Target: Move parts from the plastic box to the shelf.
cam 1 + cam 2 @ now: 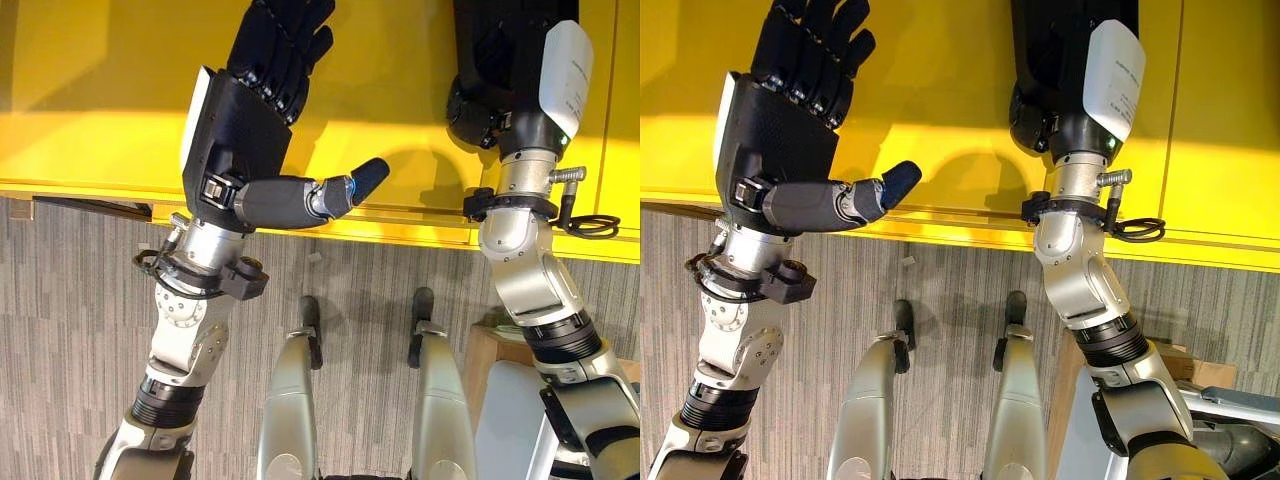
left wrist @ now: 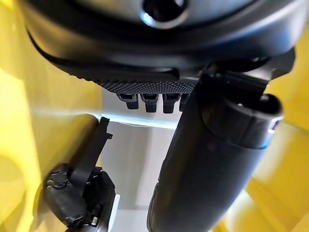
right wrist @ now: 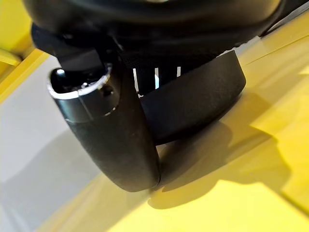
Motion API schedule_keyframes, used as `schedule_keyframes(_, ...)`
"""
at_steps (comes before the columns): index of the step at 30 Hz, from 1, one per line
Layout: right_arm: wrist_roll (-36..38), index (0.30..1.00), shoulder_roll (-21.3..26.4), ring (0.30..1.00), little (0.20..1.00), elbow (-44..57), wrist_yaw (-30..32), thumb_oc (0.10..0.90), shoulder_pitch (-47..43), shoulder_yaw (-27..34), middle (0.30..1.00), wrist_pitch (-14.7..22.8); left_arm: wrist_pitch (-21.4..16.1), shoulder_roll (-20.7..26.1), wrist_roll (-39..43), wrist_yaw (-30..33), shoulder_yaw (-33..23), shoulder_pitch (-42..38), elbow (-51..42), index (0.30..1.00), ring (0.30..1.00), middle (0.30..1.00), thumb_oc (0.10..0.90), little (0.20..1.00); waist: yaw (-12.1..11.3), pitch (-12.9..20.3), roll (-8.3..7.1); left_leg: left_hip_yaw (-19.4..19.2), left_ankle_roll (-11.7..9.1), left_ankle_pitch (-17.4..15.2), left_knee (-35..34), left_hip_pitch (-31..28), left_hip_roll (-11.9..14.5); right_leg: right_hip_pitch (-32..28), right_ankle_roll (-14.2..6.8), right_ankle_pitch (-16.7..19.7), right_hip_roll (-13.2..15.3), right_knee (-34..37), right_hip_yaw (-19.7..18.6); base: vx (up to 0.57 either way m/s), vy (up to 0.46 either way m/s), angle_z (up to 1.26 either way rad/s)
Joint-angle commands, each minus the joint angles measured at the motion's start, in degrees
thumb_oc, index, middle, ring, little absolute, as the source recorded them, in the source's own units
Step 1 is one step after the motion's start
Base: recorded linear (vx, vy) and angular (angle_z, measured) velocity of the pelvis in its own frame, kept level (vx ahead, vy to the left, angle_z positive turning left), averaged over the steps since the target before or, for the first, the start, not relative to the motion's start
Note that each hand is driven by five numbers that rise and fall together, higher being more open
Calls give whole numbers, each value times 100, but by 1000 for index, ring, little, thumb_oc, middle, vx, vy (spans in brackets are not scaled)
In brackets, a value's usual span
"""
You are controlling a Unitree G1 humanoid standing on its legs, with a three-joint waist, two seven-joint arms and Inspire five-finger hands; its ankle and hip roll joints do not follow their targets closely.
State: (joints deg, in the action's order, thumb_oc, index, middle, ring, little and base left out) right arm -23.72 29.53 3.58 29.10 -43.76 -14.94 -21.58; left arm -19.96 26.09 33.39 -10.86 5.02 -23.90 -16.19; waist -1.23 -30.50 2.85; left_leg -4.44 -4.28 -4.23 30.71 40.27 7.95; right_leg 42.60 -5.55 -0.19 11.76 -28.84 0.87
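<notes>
At upper left we see the left hand point(image 1: 240, 120) spread open, empty, over the yellow shelf point(image 1: 90, 110). The right hand point(image 1: 1065, 70), upper centre, is cropped; it is closed.

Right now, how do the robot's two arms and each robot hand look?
Both arms are silver-grey metal with dark ribbed joint rings. The left robot hand is black and textured, with a white side panel and a dark grey thumb tipped in blue. The right robot hand is also black, with a white rounded cover. All is seen above a yellow surface.

Left hand point(image 1: 240, 130) splayed — right hand point(image 1: 500, 80) curled
</notes>
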Motion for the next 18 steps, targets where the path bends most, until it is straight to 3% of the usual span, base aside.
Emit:
schedule_keyframes(1,345,300,-120,300,300,-217,-25,400,-187,42,300,-146,-478,74,126,-153,-340,-393,-729,1000,1000,1000,900,1000,-88,70,35,-108,326,-205,-338,-211,-418,-333,217,-844,-297,-386,92,46,13,0)
schedule_keyframes(6,945,300,-376,300,300,-210,206,400,147,-20,300,-280,-479,16,137,-180,-284,-262,-810,1000,1000,1000,900,1000,-66,70,39,-172,337,-214,-367,-261,-399,-365,222,-838,-282,-367,129,57,5,1)
schedule_keyframes(12,997,300,-491,300,300,-145,171,400,339,-47,300,-249,-460,-7,196,-202,-225,-191,-830,1000,1000,1000,900,1000,-47,70,51,-227,362,-249,-292,-239,-380,-325,241,-902,-279,-517,173,49,16,0)
schedule_keyframes(13,1017,602,-523,602,602,-153,203,616,369,-80,602,-205,-458,-19,197,-200,-210,-174,-853,1000,1000,1000,900,1000,-43,70,57,-233,361,-245,-303,-241,-389,-330,227,-871,-270,-465,162,0,0,0)
schedule_keyframes(14,1029,1000,-523,1000,1000,-194,128,900,371,-91,1000,-172,-464,-17,213,-204,-202,-167,-854,1000,1000,1000,900,1000,-43,70,60,-233,362,-244,-315,-246,-396,-332,221,-855,-268,-440,154,0,0,0)
schedule_keyframes(18,1190,1000,-573,1000,1000,-316,-439,900,452,-330,1000,-336,-488,-54,215,-234,-132,-172,-803,1000,1000,1000,900,1000,-47,70,63,-288,396,-231,-339,-277,-387,-356,204,-823,-256,-422,150,8,-2,0)
